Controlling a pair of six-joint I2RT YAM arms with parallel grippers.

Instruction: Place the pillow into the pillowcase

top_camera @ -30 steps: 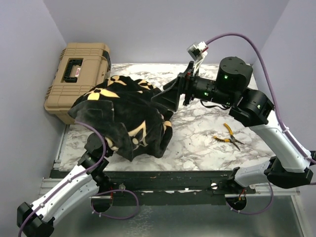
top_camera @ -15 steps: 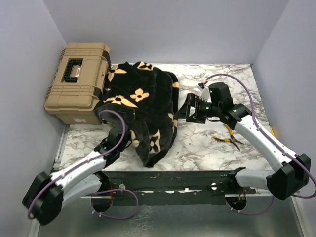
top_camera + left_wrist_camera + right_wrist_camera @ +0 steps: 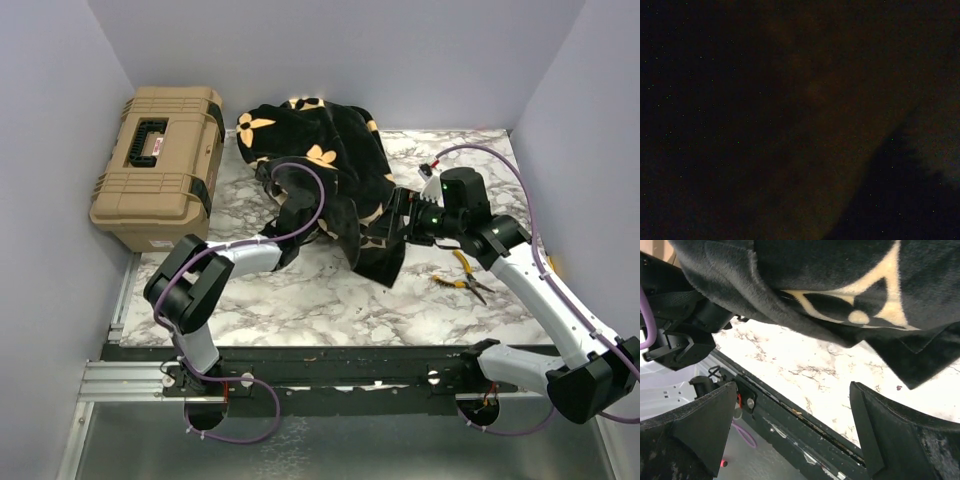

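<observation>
The pillowcase (image 3: 320, 165), black plush with tan flower motifs, is bunched up at the back middle of the marble table, and one flap hangs toward the front right. My left arm reaches into it from the left. The left gripper is buried in the fabric, and the left wrist view is almost black. My right gripper (image 3: 395, 225) stands open against the hanging flap. In the right wrist view the pillowcase (image 3: 840, 285) hangs above the right gripper (image 3: 795, 425), with nothing between its fingers (image 3: 900, 435). The pillow is hidden.
A tan toolbox (image 3: 155, 165) stands at the back left, close to the fabric. Yellow-handled pliers (image 3: 462, 278) lie on the table (image 3: 300, 300) under the right forearm. Walls close in on the left, right and back. The table's black front rail (image 3: 790, 420) shows below the jaws.
My left arm has swung the pillowcase from the left to the back middle. My right arm has come down and forward, its open gripper now at the flap's right edge.
</observation>
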